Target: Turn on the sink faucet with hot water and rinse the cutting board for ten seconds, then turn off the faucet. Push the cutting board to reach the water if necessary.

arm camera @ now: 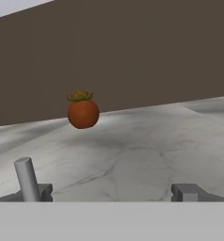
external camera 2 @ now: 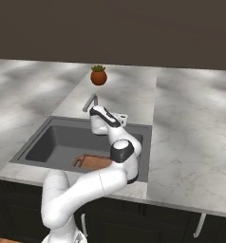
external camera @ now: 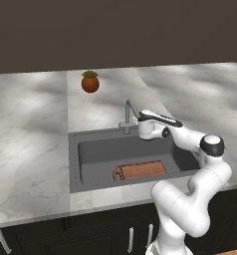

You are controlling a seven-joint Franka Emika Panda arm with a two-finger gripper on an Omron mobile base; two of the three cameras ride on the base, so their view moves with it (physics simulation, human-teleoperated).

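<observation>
The sink faucet (external camera: 129,114) (external camera 2: 90,102) stands on the far rim of the sink (external camera: 73,159) (external camera 2: 34,148). No water runs from its spout. My gripper (external camera: 142,130) (external camera 2: 97,124) (arm camera: 114,193) hovers level just right of the faucet's base, open, its fingertips (arm camera: 38,192) wide apart with nothing between them. In the hand view a grey rod of the faucet (arm camera: 27,179) rises by the left fingertip. The reddish-brown cutting board (external camera: 140,171) (external camera 2: 93,163) lies flat on the basin floor near the front wall, loop handle to the left.
A small round terracotta pot with a green plant (external camera: 90,82) (external camera 2: 98,76) (arm camera: 83,112) sits on the white marble counter (external camera: 31,129) behind the faucet. A dark wall rises behind the counter. Dark cabinet doors run below the counter's front edge.
</observation>
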